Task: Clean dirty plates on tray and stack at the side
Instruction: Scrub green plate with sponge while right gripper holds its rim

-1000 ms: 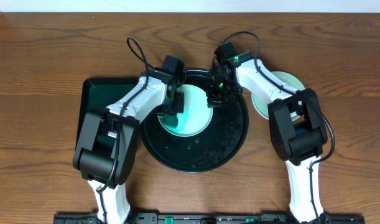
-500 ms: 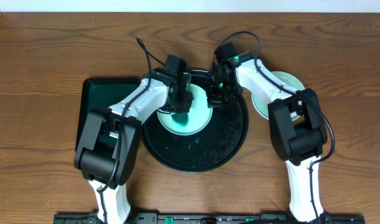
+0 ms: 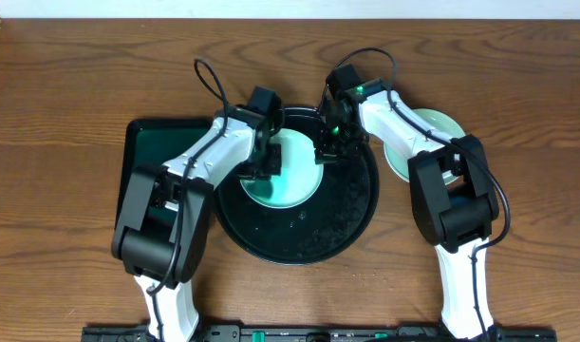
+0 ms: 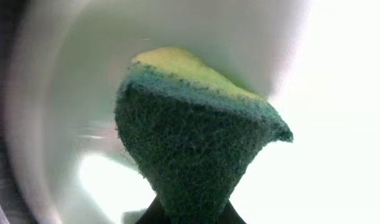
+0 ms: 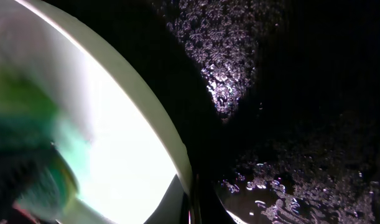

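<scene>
A pale turquoise plate (image 3: pixel 294 169) lies in the upper part of the round black tray (image 3: pixel 346 218). My left gripper (image 3: pixel 262 163) is shut on a green and yellow sponge (image 4: pixel 190 137) and presses it on the plate's left part (image 4: pixel 339 124). My right gripper (image 3: pixel 326 152) is shut on the plate's right rim (image 5: pixel 171 137), over the wet black tray (image 5: pixel 289 93). The sponge shows blurred at the left of the right wrist view (image 5: pixel 28 149). Another turquoise plate (image 3: pixel 424 141) lies on the wood tabletop (image 3: pixel 517 114) at the right, partly under my right arm.
A rectangular dark-green tray (image 3: pixel 149 152) lies left of the black tray, partly under my left arm. Water drops cover the black tray's lower part (image 3: pixel 308 233).
My left gripper swept the sponge to the right across the plate and has come back to its left part. My right gripper has stayed on the rim.
</scene>
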